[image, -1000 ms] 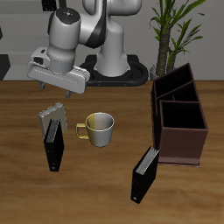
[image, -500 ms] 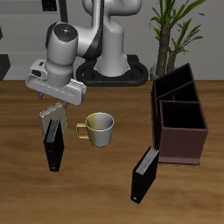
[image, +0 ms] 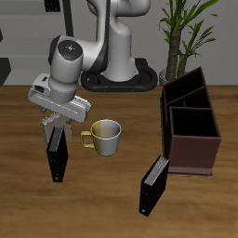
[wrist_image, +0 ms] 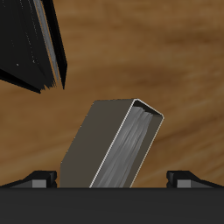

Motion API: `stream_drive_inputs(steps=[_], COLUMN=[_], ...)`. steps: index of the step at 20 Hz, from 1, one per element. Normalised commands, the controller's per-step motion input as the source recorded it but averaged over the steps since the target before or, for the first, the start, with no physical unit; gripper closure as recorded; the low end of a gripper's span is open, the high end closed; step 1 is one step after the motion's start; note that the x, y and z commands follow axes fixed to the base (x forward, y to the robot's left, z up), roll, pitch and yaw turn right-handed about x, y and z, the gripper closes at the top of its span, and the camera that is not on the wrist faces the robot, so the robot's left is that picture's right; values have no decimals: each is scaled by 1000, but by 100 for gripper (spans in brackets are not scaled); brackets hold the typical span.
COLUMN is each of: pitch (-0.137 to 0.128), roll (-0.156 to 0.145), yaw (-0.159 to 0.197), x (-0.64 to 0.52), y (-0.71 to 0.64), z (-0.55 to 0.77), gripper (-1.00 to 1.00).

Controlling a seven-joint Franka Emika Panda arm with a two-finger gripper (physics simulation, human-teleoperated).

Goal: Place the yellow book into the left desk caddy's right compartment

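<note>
The yellow book point(wrist_image: 112, 144) stands upright on the wooden table, tan with a greyish mottled side. In the exterior view my gripper point(image: 58, 122) is lowered right over it and hides only a little of it. My gripper point(wrist_image: 112, 180) is open, with one fingertip point(wrist_image: 39, 178) on each side of the book and not touching it. The left desk caddy point(image: 191, 139) is a dark maroon open box with inner dividers, standing well away across the table beyond the mug.
A black book point(image: 58, 160) stands right next to the yellow book, on the side nearer the table's front edge; it also shows in the wrist view point(wrist_image: 33, 44). A pale yellow mug point(image: 106, 137) sits beside my gripper. A second black book point(image: 153, 184) stands near the caddy. A potted plant point(image: 183, 28) stands behind the caddy.
My gripper has come down and slightly forward from above the yellow book until its open fingers straddle the book. The objects have not moved.
</note>
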Motion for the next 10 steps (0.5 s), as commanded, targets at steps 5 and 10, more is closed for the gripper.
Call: stream_drive_inputs(steps=[5, 10], pitch=[39, 18], roll=[-13, -17], yaw=[-35, -35], x=[20, -9], y=[-127, -60], z=[-315, -143], gripper=[-100, 100])
